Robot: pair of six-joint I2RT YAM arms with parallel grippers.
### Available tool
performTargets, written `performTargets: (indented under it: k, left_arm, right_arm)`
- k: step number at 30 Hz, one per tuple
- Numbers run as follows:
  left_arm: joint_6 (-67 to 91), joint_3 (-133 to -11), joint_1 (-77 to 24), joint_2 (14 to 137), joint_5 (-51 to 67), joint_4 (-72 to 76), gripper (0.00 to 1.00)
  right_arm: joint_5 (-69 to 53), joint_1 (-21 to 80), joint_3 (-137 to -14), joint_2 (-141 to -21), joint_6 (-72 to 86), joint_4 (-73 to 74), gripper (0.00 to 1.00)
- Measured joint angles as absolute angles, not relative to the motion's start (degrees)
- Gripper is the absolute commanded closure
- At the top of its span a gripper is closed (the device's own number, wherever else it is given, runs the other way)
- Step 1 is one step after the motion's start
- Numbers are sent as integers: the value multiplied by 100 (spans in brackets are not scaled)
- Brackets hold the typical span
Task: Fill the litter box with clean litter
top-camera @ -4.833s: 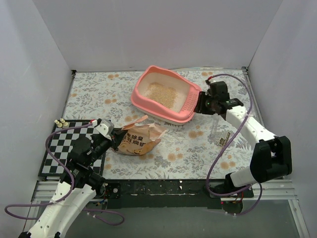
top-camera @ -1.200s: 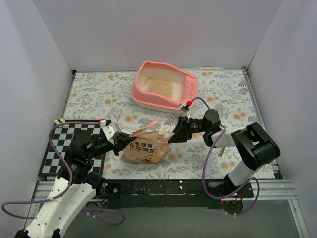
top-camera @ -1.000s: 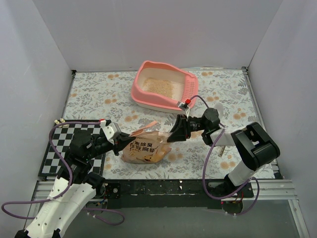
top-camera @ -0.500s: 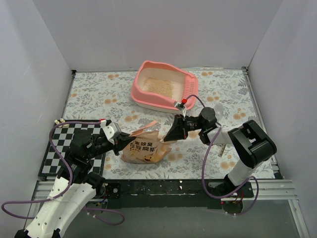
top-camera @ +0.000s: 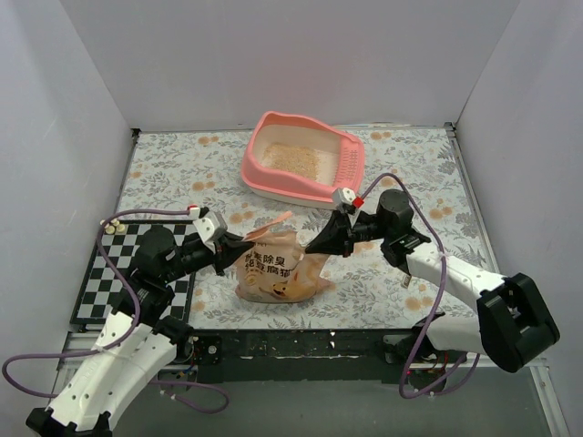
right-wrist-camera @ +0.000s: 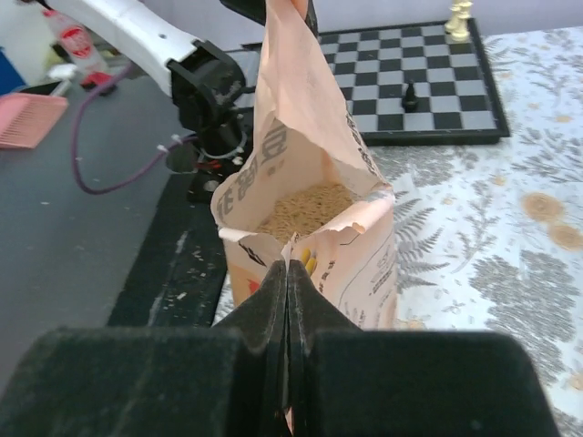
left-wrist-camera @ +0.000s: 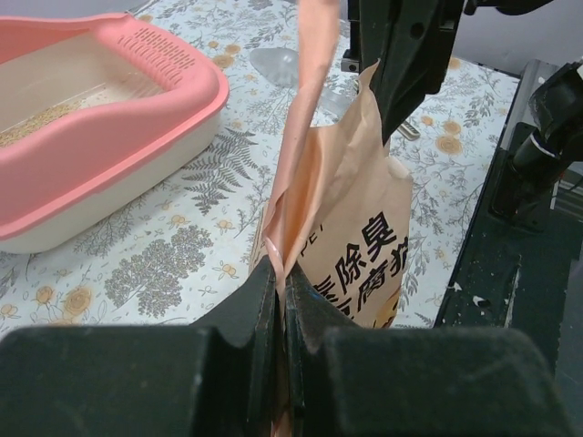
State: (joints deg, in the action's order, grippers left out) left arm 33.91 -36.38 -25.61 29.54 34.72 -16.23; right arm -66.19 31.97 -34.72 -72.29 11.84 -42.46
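Observation:
The pink litter box [top-camera: 351,162] stands at the back of the table with tan litter [top-camera: 291,159] spread on its cream base; it also shows in the left wrist view [left-wrist-camera: 191,91]. An orange-tan bag [top-camera: 278,269] stands upright between my arms. My left gripper [top-camera: 239,248] is shut on the bag's left top edge [left-wrist-camera: 291,218]. My right gripper [top-camera: 314,248] is shut on the bag's right top edge [right-wrist-camera: 314,246]. The bag's mouth is open and litter [right-wrist-camera: 305,208] shows inside it.
A black-and-white chessboard [top-camera: 114,273] with small pieces [top-camera: 111,226] lies at the left. The floral cloth [top-camera: 182,173] covers the table. White walls close three sides. The black front rail [top-camera: 301,344] runs along the near edge.
Both grippers rose and lifted the bag from lying slumped to standing upright. My right arm swung from the litter box to the bag's top earlier. The litter box settled flat.

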Motion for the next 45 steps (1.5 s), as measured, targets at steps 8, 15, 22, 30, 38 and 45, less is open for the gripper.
performTargets:
  k: [8, 15, 22, 30, 38, 45]
  left_arm:
    - [3564, -3564, -2561, 3057, 3557, -825, 64]
    - [3859, -3188, -2561, 3041, 4228, 119, 50]
    - [4062, -2580, -2561, 2314, 3826, 178, 46]
    - [4316, -2115, -2563, 1708, 2768, 8, 41]
    - [4639, -2049, -2561, 2440, 2947, 357, 41]
    - [5017, -1997, -2561, 3144, 3505, 1269, 43]
  right_arm:
    - [-5454, 3249, -3686, -6777, -456, -2217, 99]
    - [-4499, 3238, -3378, -5933, -722, -1514, 99]
    - [-4034, 3173, -3199, -5360, -683, -1009, 99]
    - [-3747, 3107, -3192, -4993, -698, -585, 99]
    - [-3791, 3107, -3190, -4890, -716, -438, 99]
    - [-3887, 3076, -3046, -4762, -722, -493, 99]
